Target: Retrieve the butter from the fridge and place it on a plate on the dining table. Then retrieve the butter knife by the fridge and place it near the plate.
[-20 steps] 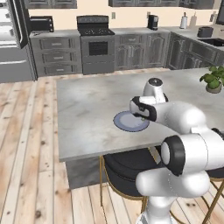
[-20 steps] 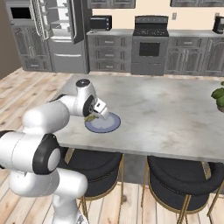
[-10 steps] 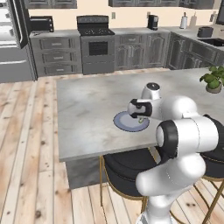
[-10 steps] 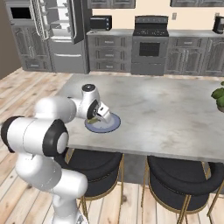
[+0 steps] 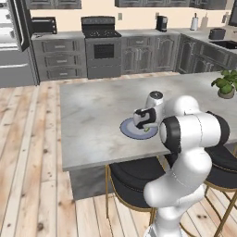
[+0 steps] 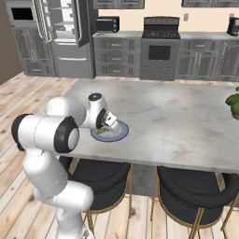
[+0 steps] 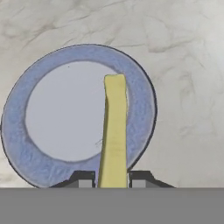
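Observation:
My gripper is shut on the butter, a pale yellow stick that reaches out over the right half of the blue-grey plate. The plate lies near the front edge of the marbled dining table. My gripper hangs low over the plate's right side, and a sliver of the butter peeks out below it. From the other side, the gripper covers the left part of the plate. The butter knife is out of view.
The fridge stands far back with its doors open, past a stretch of wooden floor. Dark stools are tucked under the table's front edge. A potted plant sits at the table's right end. My bent arm looms beside the plate.
The arm has folded in, its elbow swinging higher. The hand stays over the plate with the butter, a little lower than before.

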